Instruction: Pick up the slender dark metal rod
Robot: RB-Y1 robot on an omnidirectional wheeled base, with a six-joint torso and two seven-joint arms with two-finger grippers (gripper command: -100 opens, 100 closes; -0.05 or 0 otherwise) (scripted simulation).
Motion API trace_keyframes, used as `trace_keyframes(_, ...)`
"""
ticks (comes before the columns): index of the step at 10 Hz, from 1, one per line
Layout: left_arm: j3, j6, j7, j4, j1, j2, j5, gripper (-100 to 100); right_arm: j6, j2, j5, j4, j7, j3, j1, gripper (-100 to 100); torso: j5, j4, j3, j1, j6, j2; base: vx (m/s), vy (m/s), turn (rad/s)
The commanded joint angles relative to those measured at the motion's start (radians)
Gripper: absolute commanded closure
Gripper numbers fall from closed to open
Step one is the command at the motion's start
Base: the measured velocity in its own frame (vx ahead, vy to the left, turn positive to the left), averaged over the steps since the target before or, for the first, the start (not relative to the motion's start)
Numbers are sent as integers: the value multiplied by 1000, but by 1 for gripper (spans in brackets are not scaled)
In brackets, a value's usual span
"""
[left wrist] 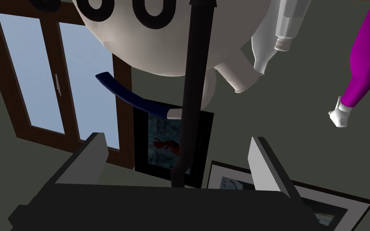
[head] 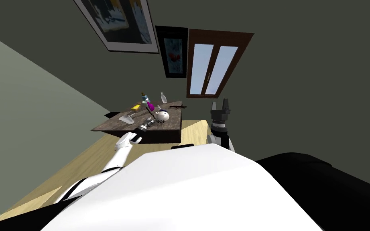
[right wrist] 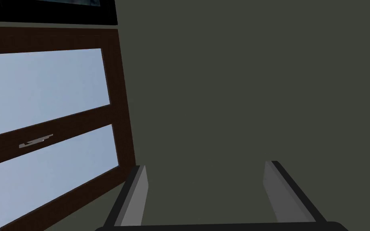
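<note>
left gripper (left wrist: 177, 138) spread | rod (left wrist: 192, 80) between, long axis along gripper, toward teapot (left wrist: 160, 52)

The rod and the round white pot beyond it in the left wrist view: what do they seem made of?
Rod: plain matt black, no shine or grain; material unclear. Pot: smooth off-white with dark painted loops, perhaps glazed ceramic, though plastic is possible.

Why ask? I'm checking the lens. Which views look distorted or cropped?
Head view: wide lens rolls the room, window and table slanted. Left wrist view: white round pot looms cropped behind the dark rod between open jaws. Right wrist view: flat, even light, no shadows.
</note>
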Motion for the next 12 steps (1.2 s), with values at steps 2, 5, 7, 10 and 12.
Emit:
trace_keyframes(2,76,-21,1,-24,79,28,19,-100,0,0,0,0,0,0,0,0,0,0,0,-1,1,0,10,-57,-280)
trace_keyframes(5,166,-62,-1,-48,169,77,52,-100,0,0,0,0,0,0,0,0,0,0,0,-1,0,0,17,-60,-273)
trace_keyframes(7,198,-62,-1,-48,193,77,52,-100,0,0,0,0,0,0,0,0,0,0,0,0,-1,0,8,-34,-70)
trace_keyframes(10,245,-86,-4,-48,232,102,68,-100,0,0,0,0,0,0,0,0,0,0,0,0,0,0,13,-36,-166)
trace_keyframes(12,247,-87,-4,-48,233,103,68,100,0,0,0,0,0,0,0,0,1,0,0,2,0,0,0,0,0)
